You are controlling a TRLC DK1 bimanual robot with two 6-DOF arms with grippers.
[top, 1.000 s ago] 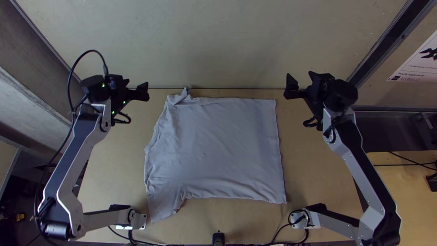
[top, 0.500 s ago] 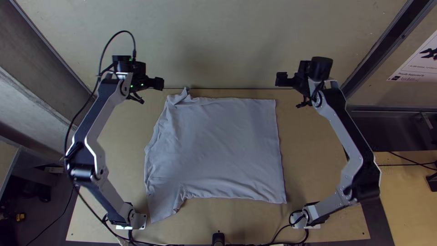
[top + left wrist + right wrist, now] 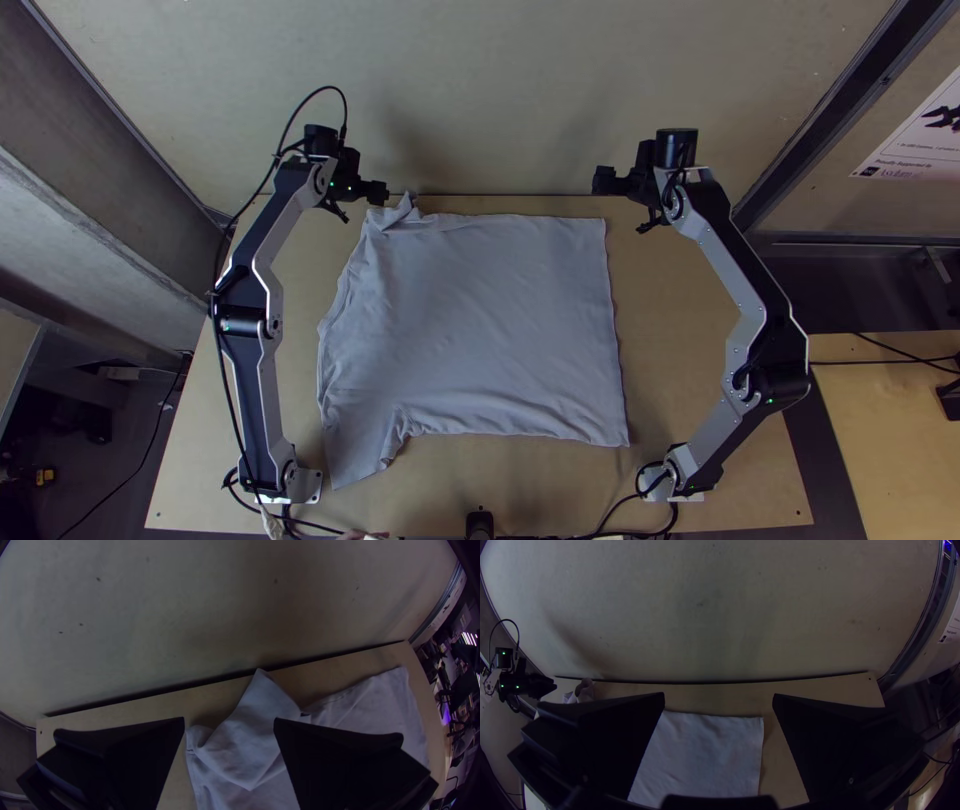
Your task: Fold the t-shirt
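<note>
The left gripper (image 3: pixel 229 722) and right gripper (image 3: pixel 719 696), both spread and empty, have come inward, probably to grasp the t-shirt (image 3: pixel 480 320) next.

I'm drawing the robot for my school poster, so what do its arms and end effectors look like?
The left arm and the right arm have silver-grey links with dark panels and black joints. The left end effector and the right end effector are black, with two wide, flat fingers. A black cable loops near the left arm's wrist, and tiny green lights dot both arms.
</note>
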